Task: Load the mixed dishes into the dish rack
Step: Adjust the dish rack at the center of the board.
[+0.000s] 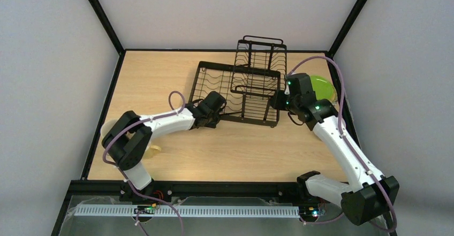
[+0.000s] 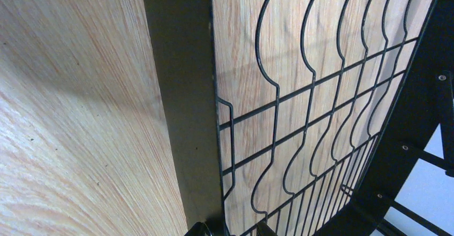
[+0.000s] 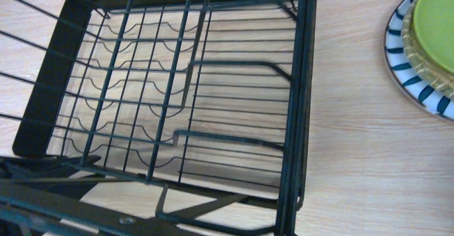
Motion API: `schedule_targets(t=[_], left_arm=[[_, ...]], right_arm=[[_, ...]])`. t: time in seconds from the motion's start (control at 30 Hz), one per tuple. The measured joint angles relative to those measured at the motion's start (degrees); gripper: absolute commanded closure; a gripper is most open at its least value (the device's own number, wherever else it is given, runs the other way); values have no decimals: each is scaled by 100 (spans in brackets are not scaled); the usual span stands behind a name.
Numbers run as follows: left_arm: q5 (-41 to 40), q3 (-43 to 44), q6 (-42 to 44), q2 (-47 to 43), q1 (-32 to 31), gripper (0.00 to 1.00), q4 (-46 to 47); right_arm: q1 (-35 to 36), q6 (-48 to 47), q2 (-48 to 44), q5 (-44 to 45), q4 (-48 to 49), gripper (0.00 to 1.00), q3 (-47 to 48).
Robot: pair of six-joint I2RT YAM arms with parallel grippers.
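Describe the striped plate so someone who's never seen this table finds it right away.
Find the black wire dish rack mid-table and look just right of it, where three plates sit stacked. The striped plate is the bottom one: white with dark blue dashes round its rim, under a tan plate and a lime green plate on top.

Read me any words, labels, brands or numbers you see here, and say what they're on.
None: no readable text shows on the dish rack, the lime green plate, the striped-rim plate or the table. The stripes are only pattern.
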Motion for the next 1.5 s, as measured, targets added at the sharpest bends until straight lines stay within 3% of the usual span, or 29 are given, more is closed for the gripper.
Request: schedule_targets(t=[0.13,0.37,0.8,1.0,1.23,1.5], left_arm=[[42,-17,0,-133,2,57,-7],[166,-251,79,-341,15,58,195],[181,-317,693,-345,302,35,-87],[122,-179,1029,-450,540,33,-385],[258,-76,1390,-442,866,34,-590],[592,-7,1749,13,1130,49,-710]], right_arm=[[4,-59,153,133,11,0,146],[37,-175,417,310,4,0,289],[37,-358,581,527,4,0,415],[37,-404,581,566,9,0,415],[37,-404,581,566,11,0,415],[37,-483,581,595,9,0,420]])
